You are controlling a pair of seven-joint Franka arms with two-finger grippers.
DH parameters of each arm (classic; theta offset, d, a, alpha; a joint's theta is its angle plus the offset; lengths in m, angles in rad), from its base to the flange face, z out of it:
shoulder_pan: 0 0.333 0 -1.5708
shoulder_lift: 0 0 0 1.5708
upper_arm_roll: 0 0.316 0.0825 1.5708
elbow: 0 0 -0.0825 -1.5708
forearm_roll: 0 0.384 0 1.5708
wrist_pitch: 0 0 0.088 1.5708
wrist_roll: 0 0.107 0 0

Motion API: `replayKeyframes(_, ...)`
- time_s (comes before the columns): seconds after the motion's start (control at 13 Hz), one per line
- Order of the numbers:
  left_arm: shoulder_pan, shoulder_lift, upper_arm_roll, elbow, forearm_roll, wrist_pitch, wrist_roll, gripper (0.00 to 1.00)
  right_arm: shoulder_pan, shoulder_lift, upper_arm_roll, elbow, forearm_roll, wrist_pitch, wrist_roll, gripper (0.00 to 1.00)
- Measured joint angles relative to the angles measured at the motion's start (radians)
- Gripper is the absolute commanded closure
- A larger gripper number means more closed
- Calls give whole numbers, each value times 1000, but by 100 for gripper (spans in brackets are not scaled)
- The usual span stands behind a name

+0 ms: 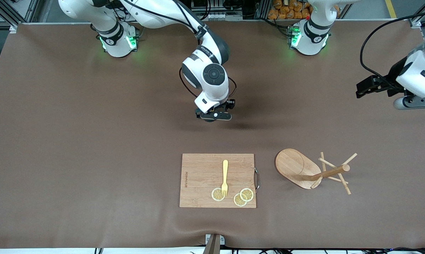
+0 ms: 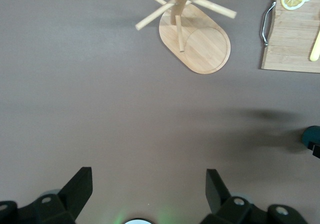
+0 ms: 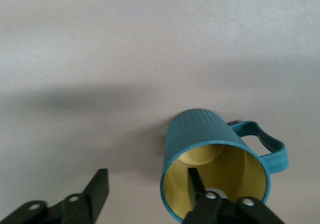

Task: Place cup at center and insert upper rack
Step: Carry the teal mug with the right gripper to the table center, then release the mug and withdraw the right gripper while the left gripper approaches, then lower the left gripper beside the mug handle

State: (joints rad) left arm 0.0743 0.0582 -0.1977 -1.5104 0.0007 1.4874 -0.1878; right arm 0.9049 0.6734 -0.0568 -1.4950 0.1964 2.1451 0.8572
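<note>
Your right gripper (image 3: 145, 194) stands spread over the cup (image 3: 215, 159), one finger inside its rim and one outside, gripping nothing. The cup stands at the table's middle, at twelve o'clock from the cutting board (image 1: 217, 180). Lift crookedly and that inner finger could catch the rim and tip it. Your left gripper (image 2: 149, 188) waits wide open. The rack (image 1: 313, 171) stands beside the board at three o'clock.

brown table (image 1: 74, 141) bearing cutting board (image 1: 201, 183), upper rack (image 1: 297, 167), cup (image 3: 215, 159)
</note>
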Motion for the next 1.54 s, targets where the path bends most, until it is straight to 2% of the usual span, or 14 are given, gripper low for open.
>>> replayKeyframes(0.15, 0, -1, -35, 7, 0, 0, -79, 0, -23, -22, -4, 32, 0, -54, -20, 2)
replayKeyframes(0.31, -4, -1, -75, 8, 0, 0, -174, 0, -83, -87, -8, 65, 0, -179, -87, 0)
replayKeyframes(0.77, -50, 30, -164, 8, -1, 85, -399, 0, -418, -385, -20, 91, -4, -467, -458, 0)
replayKeyframes(1.0, -129, 65, -169, 8, 1, 182, -526, 0, -580, -465, -21, 88, -13, -577, -623, 0)
replayKeyframes(1.23, -212, 97, -172, 7, 35, 237, -648, 0, -678, -497, -21, 86, -78, -618, -777, 0)
replayKeyframes(1.54, -399, 172, -175, 6, 197, 322, -879, 0, -806, -515, -21, 85, -93, -650, -943, 0)
